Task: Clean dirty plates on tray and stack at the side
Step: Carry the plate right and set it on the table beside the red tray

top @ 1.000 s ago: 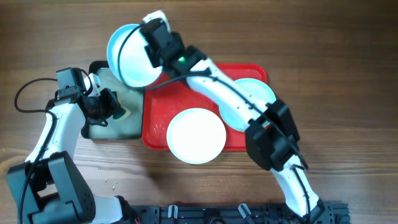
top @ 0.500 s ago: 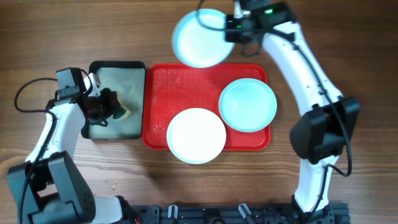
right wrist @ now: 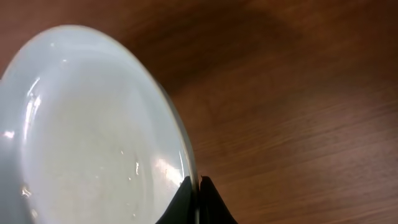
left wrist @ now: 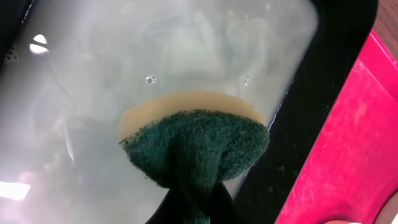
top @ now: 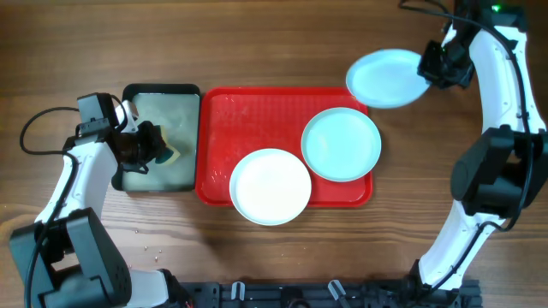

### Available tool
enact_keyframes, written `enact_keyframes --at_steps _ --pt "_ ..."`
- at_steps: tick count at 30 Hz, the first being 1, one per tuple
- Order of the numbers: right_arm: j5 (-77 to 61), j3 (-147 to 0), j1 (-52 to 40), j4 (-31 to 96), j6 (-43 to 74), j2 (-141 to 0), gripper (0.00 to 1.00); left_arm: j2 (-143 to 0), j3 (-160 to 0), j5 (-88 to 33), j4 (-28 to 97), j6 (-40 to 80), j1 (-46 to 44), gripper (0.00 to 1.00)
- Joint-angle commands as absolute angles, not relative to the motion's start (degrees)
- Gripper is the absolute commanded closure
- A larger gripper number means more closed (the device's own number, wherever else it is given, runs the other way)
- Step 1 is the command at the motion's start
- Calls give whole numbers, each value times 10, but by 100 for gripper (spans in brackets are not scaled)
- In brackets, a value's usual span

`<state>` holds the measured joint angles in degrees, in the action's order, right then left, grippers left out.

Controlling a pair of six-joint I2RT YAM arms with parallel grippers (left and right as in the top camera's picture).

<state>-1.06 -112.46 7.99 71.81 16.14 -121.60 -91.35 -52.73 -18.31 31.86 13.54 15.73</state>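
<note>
A pale aqua plate (top: 387,77) hangs above the wood just past the red tray's (top: 257,109) far right corner, its rim pinched by my shut right gripper (top: 425,67); the right wrist view shows that plate (right wrist: 87,130) tilted on edge in my right gripper (right wrist: 199,186). On the tray lie a second aqua plate (top: 341,144) at right and a white plate (top: 270,186) at the front. My left gripper (top: 152,147) is shut on a green and yellow sponge (left wrist: 196,140) over the small black tray's cloudy water (left wrist: 124,62).
The black-rimmed water tray (top: 163,92) sits against the red tray's left side. Small crumbs (top: 152,251) lie on the wood near the front left. Bare wooden table (top: 445,145) stretches to the right of the red tray.
My right arm has swung the aqua plate from over the black tray's far corner across the back of the red tray to its far right. The left arm and sponge have stayed put.
</note>
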Motion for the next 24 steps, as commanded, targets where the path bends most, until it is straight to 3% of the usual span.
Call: enact_keyframes --at_steps 1,8,24 --pt "-10 -1076 94 693 150 -1211 96 -917 -523 -182 316 124 155 94" --pt "57 -1010 96 611 167 -1211 96 -917 -523 -182 316 124 155 93" --pt "117 -1008 114 610 182 -1212 96 -917 -523 -182 316 124 155 93"
